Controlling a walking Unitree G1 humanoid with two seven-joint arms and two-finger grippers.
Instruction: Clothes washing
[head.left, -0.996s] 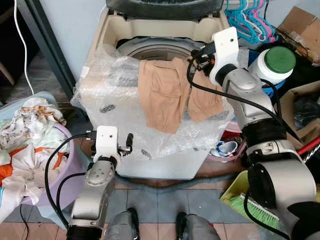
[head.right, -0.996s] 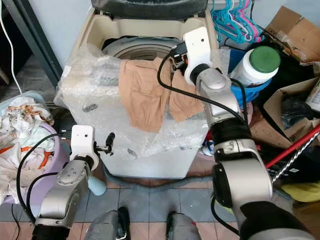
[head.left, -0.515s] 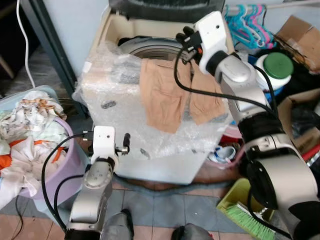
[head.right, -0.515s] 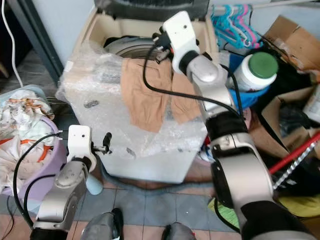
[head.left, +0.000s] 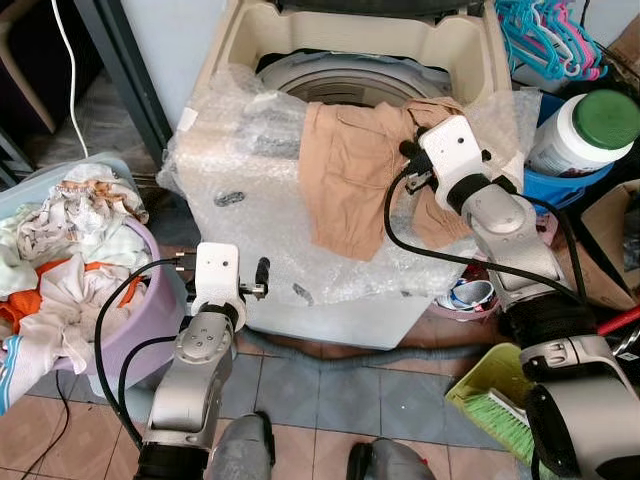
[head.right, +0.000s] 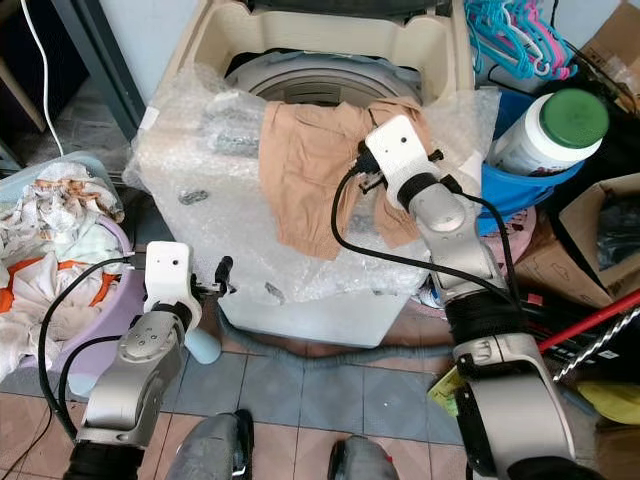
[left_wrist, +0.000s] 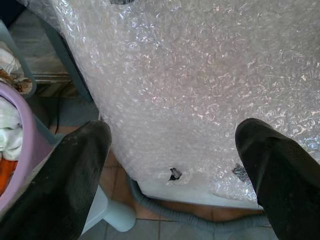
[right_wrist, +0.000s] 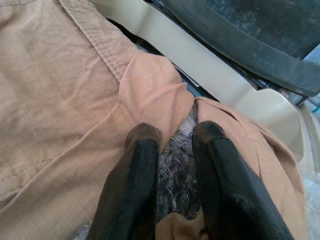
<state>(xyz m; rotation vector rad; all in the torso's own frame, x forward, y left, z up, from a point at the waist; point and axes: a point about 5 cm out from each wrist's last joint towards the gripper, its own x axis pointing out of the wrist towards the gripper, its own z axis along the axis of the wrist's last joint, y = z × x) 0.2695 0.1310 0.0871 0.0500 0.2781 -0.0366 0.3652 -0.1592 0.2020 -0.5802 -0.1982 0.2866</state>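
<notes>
The tan shorts (head.left: 355, 175) hang over the front rim of the top-loading washing machine (head.left: 250, 40), spread across the bubble wrap (head.left: 240, 170) that covers its front, in the upper middle of the left eye view. The right gripper (right_wrist: 172, 142) is down on the shorts near the crotch; in the right wrist view its two black fingers (right_wrist: 137, 170) stand a narrow gap apart with bubble wrap between them and tan cloth on either side. Whether they actually pinch anything cannot be told.

Half a second ago this gripper was raised above the drum opening, at the top middle of the frame; now the right arm (head.left: 500, 215) is lower and its white wrist block lies over the right leg of the shorts. The whole scene has also shifted, so the camera has moved. The shorts lie much as they did.

The left gripper (head.left: 262, 275) hovers at the lower left of the machine's front, as before, fingers (left_wrist: 75, 165) spread wide and facing the bubble wrap. A lilac basin (head.left: 150, 310) of mixed laundry (head.left: 60, 240) sits at the left edge, a white jar with a green lid (head.left: 585, 125) at upper right.
</notes>
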